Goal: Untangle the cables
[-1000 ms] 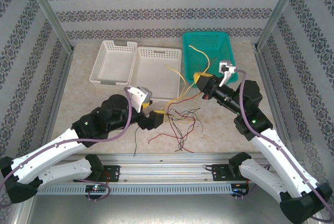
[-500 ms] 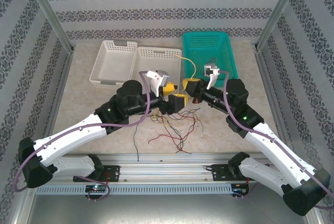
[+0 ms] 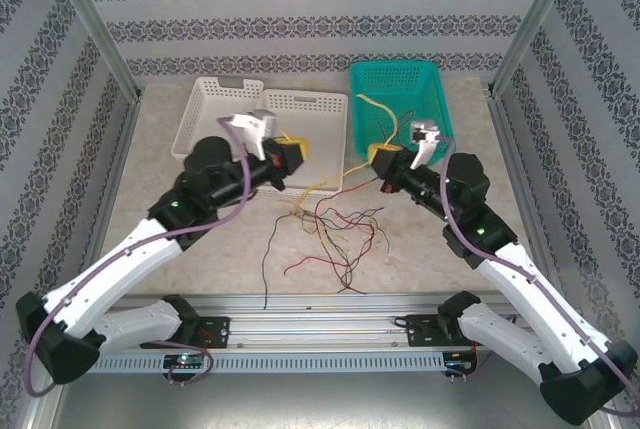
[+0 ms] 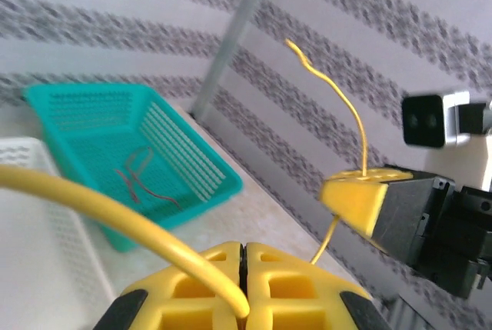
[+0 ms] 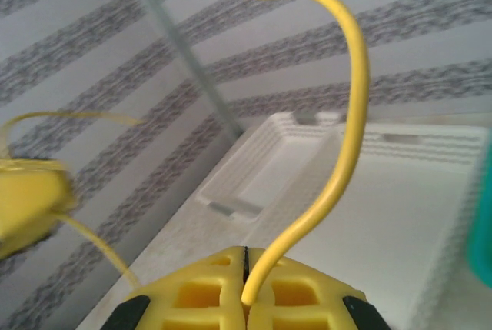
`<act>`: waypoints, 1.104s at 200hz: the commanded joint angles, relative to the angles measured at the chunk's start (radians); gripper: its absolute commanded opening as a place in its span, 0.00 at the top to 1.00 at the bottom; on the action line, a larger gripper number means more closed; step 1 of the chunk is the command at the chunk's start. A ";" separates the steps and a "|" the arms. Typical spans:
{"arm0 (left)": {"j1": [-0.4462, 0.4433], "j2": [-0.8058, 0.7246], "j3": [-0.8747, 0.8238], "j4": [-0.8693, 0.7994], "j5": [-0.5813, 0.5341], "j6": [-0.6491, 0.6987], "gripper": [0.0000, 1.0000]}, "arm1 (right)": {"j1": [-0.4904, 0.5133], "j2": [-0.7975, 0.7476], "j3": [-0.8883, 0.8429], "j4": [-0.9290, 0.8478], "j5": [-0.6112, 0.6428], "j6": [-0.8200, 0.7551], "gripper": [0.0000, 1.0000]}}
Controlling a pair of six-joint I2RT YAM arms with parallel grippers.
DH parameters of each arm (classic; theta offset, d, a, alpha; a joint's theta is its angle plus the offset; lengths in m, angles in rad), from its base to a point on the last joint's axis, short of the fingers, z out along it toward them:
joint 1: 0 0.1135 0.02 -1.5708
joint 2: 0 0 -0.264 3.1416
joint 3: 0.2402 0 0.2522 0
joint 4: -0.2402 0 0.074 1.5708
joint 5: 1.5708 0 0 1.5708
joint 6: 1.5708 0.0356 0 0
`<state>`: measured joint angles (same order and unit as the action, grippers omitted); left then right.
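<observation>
A loose tangle of red, dark and yellow cables [image 3: 330, 239] lies on the table in front of the arms. My left gripper [image 3: 288, 155] hangs over the middle white basket [image 3: 300, 134], shut on a yellow cable [image 4: 115, 215]. The left wrist view shows its jaws [image 4: 244, 268] pressed together on that cable. My right gripper [image 3: 384, 158] is at the teal basket's near left corner, shut on another yellow cable [image 5: 346, 115] whose free end curls upward. A yellow strand [image 3: 345, 177] sags between the two grippers toward the tangle.
A teal basket [image 3: 432, 119] stands at the back right with a thin red-brown wire [image 4: 142, 180] inside. Two white baskets [image 3: 215, 119] stand side by side to its left. Patterned walls and metal posts close in the table.
The left gripper has shut on the yellow cable and pulled away to the left, over the white basket. The right gripper shifted slightly right, still shut. The gap between the grippers widened.
</observation>
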<state>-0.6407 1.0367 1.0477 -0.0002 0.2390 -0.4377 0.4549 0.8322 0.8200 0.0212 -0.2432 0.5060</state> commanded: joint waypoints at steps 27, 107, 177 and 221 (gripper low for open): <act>0.198 -0.169 0.089 -0.272 -0.186 0.086 1.00 | -0.330 -0.044 -0.112 -0.091 0.116 0.134 1.00; 0.319 -0.211 0.229 -0.428 -0.453 0.237 1.00 | -0.621 -0.103 -0.221 -0.187 0.151 0.184 1.00; 0.331 -0.179 0.278 -0.451 -0.533 0.251 1.00 | -0.696 -0.221 -0.253 -0.224 0.088 0.193 1.00; 0.331 -0.144 0.279 -0.429 -0.480 0.262 1.00 | -0.697 -0.346 -0.272 -0.138 -0.058 0.262 1.00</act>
<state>-0.3248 0.8799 1.3067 -0.4248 -0.2584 -0.2081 -0.2340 0.5571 0.5541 -0.1822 -0.2146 0.7212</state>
